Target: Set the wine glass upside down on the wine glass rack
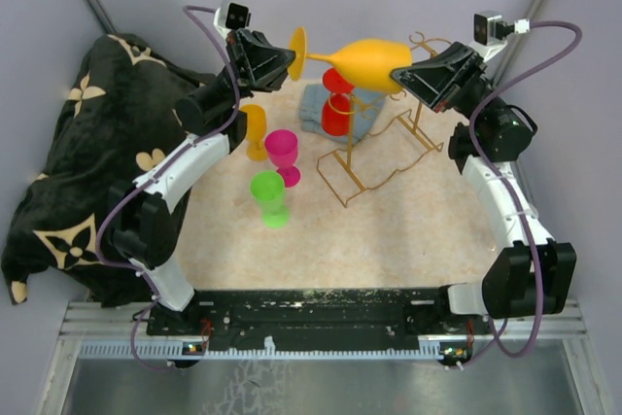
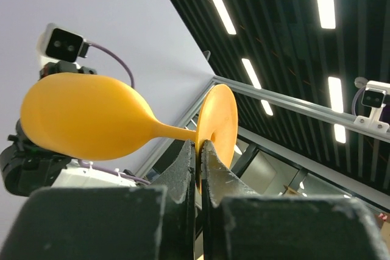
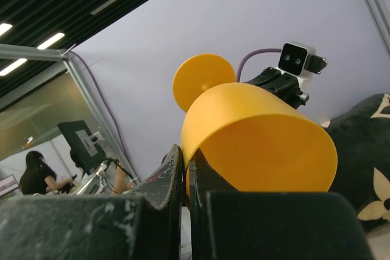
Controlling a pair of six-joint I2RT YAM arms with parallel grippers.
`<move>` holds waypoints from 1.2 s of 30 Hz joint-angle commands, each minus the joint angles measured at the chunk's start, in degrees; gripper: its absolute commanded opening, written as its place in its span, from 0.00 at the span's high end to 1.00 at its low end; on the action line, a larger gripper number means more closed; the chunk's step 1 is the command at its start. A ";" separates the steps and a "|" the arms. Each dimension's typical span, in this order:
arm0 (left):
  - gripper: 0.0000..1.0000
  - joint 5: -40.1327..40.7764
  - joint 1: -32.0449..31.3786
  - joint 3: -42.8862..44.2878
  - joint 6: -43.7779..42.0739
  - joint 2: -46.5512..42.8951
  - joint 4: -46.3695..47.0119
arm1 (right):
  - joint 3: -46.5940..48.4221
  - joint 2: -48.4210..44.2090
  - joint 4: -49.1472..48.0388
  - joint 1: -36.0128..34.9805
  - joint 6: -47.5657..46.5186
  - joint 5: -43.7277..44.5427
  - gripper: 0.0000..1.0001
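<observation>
An orange wine glass (image 1: 367, 61) is held sideways in the air above the table's back. My left gripper (image 1: 288, 59) is shut on the edge of its round foot (image 2: 217, 127). My right gripper (image 1: 400, 75) is shut on the rim of its bowl (image 3: 256, 144). The gold wire wine glass rack (image 1: 374, 148) stands on the table below the glass. A red wine glass (image 1: 336, 104) hangs upside down on it.
An orange glass (image 1: 254, 130), a pink glass (image 1: 284, 155) and a green glass (image 1: 270, 197) stand left of the rack. A grey cloth (image 1: 316, 106) lies behind the rack. A black patterned blanket (image 1: 83, 157) is heaped at the left.
</observation>
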State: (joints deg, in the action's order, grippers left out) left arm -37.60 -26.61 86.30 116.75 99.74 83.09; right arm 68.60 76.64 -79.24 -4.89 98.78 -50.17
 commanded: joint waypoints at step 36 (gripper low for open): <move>1.00 -4.18 8.87 13.23 -10.12 1.08 -11.23 | -0.32 -14.55 48.54 -0.30 -40.35 3.61 0.62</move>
State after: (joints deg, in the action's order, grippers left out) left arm -41.76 -19.14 97.51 111.04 99.83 74.74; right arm 66.06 65.80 -37.65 -5.10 66.24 -48.73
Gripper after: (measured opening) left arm 0.015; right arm 0.379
